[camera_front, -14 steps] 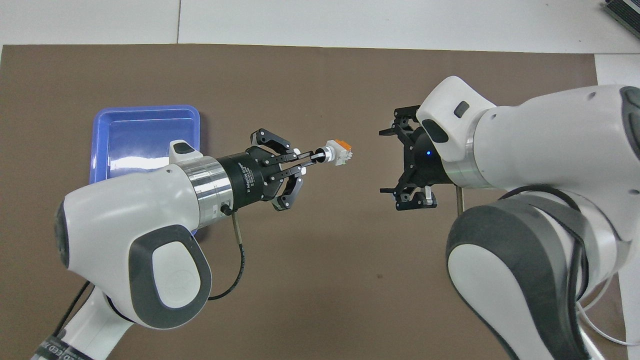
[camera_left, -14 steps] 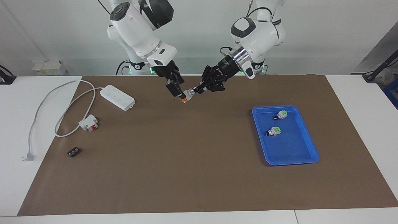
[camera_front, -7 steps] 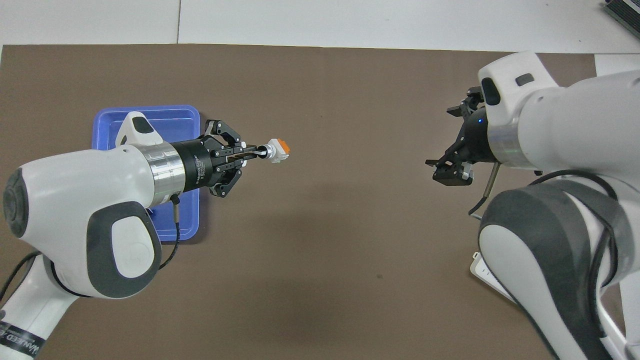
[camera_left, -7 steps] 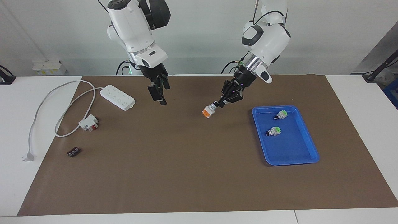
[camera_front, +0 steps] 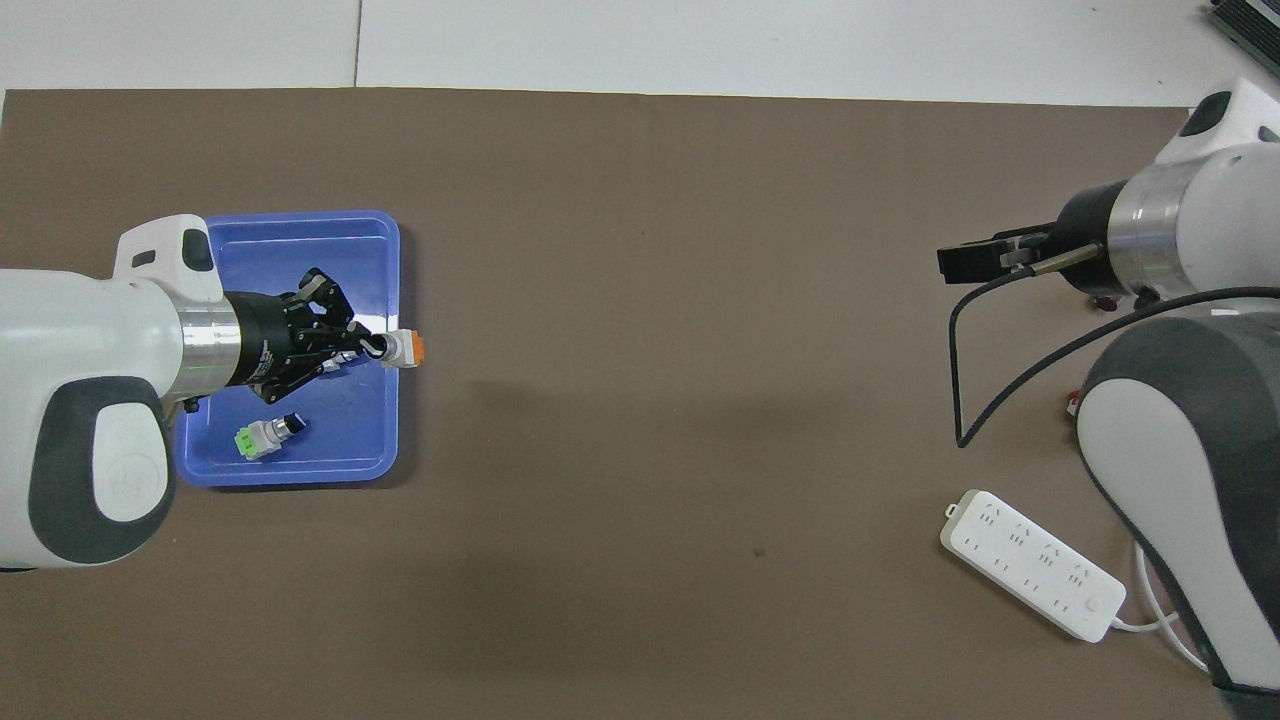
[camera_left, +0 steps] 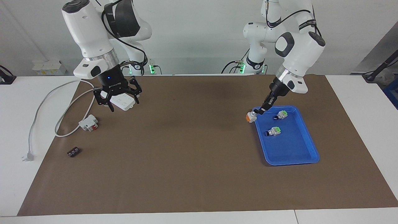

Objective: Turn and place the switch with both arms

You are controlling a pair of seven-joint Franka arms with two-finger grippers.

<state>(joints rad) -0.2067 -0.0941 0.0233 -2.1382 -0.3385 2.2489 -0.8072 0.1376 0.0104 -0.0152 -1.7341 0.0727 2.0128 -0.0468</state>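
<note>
The switch (camera_left: pixel 251 117), a white-grey body with an orange end, hangs from my left gripper (camera_left: pixel 258 112), which is shut on its black knob. The switch is over the blue tray's (camera_left: pixel 289 155) rim, at the side toward the right arm, with its orange end pointing that way. In the overhead view the switch (camera_front: pixel 403 348) sticks out of the left gripper (camera_front: pixel 368 346) at the tray's (camera_front: pixel 300 240) edge. My right gripper (camera_left: pixel 122 101) is open and empty, raised well to the side of the white power strip (camera_left: pixel 126 105); it also shows in the overhead view (camera_front: pixel 965 262).
Two green-ended switches (camera_left: pixel 281 114) (camera_left: pixel 273 131) lie in the tray; one shows in the overhead view (camera_front: pixel 262 437). At the right arm's end lie the power strip (camera_front: pixel 1030 563) with its cable, a white-and-red breaker (camera_left: pixel 88 122) and a small black block (camera_left: pixel 74 152).
My left arm has carried the switch from the table's middle to the tray's edge. My right arm has drawn back to its own end, to the side of the power strip.
</note>
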